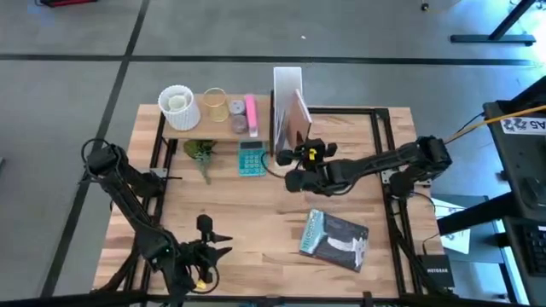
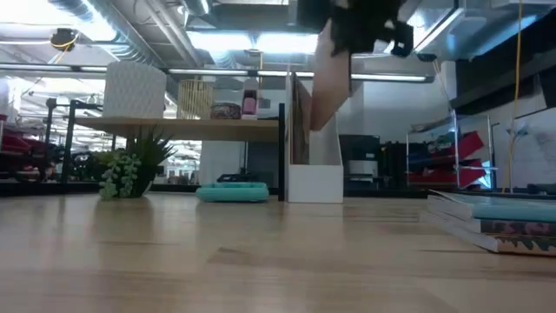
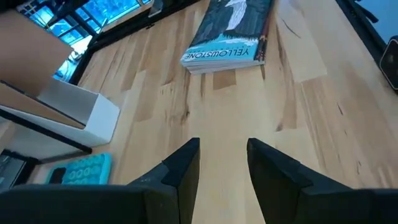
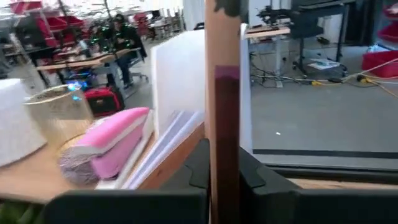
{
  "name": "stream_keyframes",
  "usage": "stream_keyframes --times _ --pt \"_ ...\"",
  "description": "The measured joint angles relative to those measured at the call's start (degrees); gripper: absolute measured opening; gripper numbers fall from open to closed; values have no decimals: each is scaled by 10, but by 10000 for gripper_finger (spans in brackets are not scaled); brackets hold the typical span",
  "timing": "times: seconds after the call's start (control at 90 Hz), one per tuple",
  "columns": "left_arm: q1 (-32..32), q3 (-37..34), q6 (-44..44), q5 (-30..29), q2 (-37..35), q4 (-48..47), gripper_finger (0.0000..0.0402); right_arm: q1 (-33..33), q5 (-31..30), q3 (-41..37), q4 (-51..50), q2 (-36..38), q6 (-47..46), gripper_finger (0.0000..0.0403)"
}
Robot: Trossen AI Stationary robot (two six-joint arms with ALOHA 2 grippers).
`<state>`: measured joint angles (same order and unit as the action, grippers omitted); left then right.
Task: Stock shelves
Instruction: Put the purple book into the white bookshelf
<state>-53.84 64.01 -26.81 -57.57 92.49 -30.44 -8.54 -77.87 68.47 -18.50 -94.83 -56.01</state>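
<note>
Overhead looks straight down, low looks level — both share the white file box point(image 1: 287, 94).

Raised light-wood shelf point(image 1: 209, 126) at the table's back, tall white file box point(image 1: 287, 89) upright beside it.

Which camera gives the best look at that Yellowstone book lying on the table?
The left wrist view: the book fills its top, title readable. The high view shows its whole cover, small; the low view only its edge at right; the right wrist view misses it.

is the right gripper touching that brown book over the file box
Touching: the right wrist view shows the right gripper with a finger on each side of the brown book.
</note>
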Motion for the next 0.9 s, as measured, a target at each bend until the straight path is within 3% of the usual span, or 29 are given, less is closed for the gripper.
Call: stream_keyframes --times 0.133,0.333,0.711,0.9 --pt "0 0 2 0 0 0 118 16 39 -12 87 -17 85 0" --pt "2 0 3 0 0 -1 118 30 52 -12 223 -63 217 0" --pt "2 0 2 0 0 0 118 69 55 -12 272 -131 193 2" --pt "3 0 2 0 0 0 118 80 78 -12 293 -150 183 22"
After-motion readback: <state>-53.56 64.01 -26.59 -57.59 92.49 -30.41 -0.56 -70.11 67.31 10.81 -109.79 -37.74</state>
